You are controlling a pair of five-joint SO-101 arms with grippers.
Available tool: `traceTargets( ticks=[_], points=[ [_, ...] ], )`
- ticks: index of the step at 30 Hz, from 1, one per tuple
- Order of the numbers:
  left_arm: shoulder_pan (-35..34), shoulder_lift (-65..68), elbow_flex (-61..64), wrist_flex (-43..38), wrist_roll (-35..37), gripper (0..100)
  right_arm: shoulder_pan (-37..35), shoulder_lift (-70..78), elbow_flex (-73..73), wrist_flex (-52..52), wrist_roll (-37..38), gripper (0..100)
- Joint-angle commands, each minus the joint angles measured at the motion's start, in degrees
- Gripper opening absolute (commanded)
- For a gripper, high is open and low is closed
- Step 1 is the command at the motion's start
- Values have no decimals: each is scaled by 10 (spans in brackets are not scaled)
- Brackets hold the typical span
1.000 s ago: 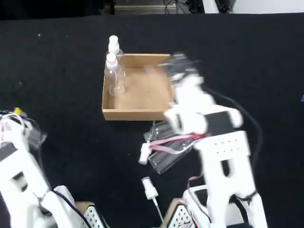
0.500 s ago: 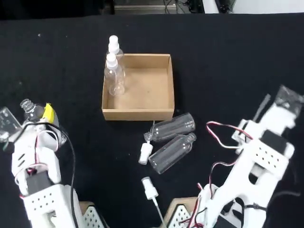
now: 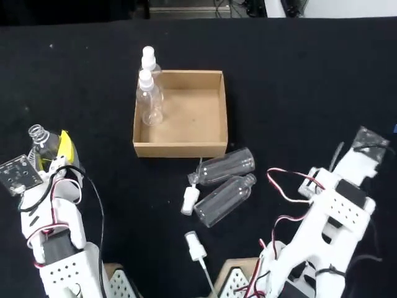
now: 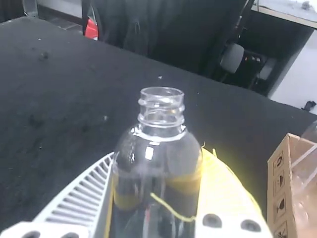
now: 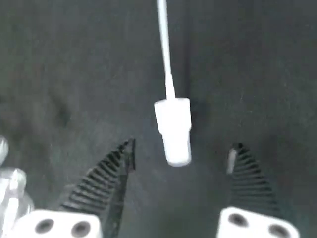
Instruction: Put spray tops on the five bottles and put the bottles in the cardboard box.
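Your high camera looks down at a slant on the black table. The left wrist cam sits close behind the clear uncapped plastic bottle, facing across the table. Both catch the brown cardboard box. The right wrist cam points down, close to the table.

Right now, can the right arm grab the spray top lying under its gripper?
Probably yes. The right gripper hangs open over the spray top, with one finger on each side of it. The top lies alone on the black table, with nothing between it and the fingers.
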Motion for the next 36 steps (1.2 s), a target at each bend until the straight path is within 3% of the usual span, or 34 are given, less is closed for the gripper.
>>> traceTargets(
  ticks=[1,5,7,12,18,27,31,36],
  points=[
    [8,-8,14,-14,-3,123,-15,-24,-87,96,64,286],
    [8,-8,14,-13,-2,123,-15,-22,-144,142,96,286],
    [10,-8,14,-13,-2,123,-15,-6,-161,149,151,284],
    [36,-5,15,-11,-3,123,-11,131,-206,152,397,188],
    [38,-5,15,-12,-3,123,58,287,-308,151,724,303],
    [38,-6,15,-14,-4,123,66,306,-291,148,1058,328],
    [38,-6,15,-14,-6,123,46,307,-259,146,1138,328],
    [38,-6,15,-14,-7,123,8,312,-192,76,1140,328]
  ],
)
